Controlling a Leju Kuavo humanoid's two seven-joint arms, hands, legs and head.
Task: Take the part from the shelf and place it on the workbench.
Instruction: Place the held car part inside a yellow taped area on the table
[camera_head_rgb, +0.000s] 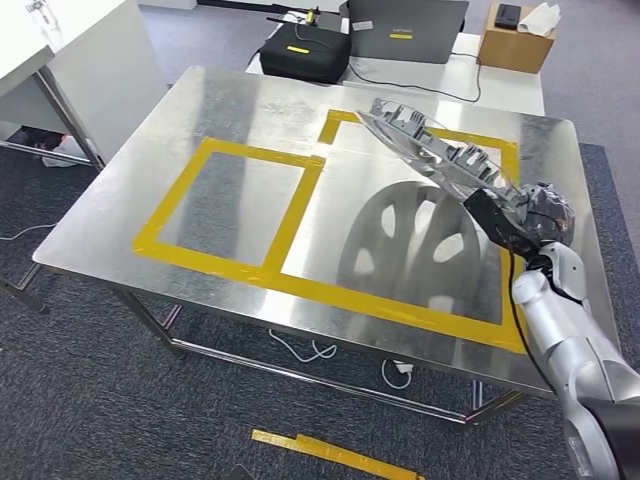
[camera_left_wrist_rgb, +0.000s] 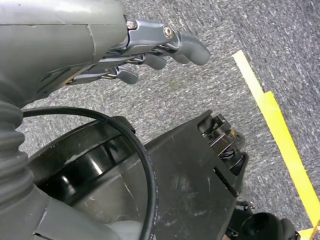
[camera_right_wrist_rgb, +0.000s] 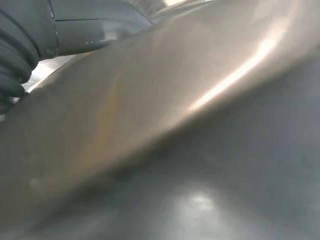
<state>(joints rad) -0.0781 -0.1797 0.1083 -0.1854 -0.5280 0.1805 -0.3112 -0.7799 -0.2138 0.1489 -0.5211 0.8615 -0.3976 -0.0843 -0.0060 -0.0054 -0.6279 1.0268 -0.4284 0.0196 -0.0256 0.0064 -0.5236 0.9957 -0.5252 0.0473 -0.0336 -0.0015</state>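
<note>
My right hand (camera_head_rgb: 545, 215) grips the part (camera_head_rgb: 434, 150), a flat silvery casting with ribs and cut-outs, by its near end. The part is tilted, its far end raised and reaching over the far right area of the workbench (camera_head_rgb: 226, 100), and it is held above the steel top rather than resting on it (its dark, spoked shadow (camera_head_rgb: 413, 245) falls on the surface below, toward the right edge). In the right wrist view the broad shiny underside of the part (camera_right_wrist_rgb: 158, 110) lies close in front of the camera, blurred, with my hand's ribbed cover (camera_right_wrist_rgb: 17, 55) beside it.

Yellow tape (camera_head_rgb: 226, 265) marks rectangles on the workbench: one closed frame toward the left, a larger one running along the near edge and up the right side, under the part.

My left hand (camera_left_wrist_rgb: 151, 50) hangs over grey carpet (camera_left_wrist_rgb: 226, 75), fingers (camera_left_wrist_rgb: 192, 50) stretched out loosely and holding nothing; a yellow floor tape strip (camera_left_wrist_rgb: 279, 135) runs nearby.

Beyond the far edge of the workbench stands a white table (camera_head_rgb: 498, 90) carrying a black case (camera_head_rgb: 306, 50), a laptop (camera_head_rgb: 407, 30) and a cardboard box (camera_head_rgb: 517, 40).
</note>
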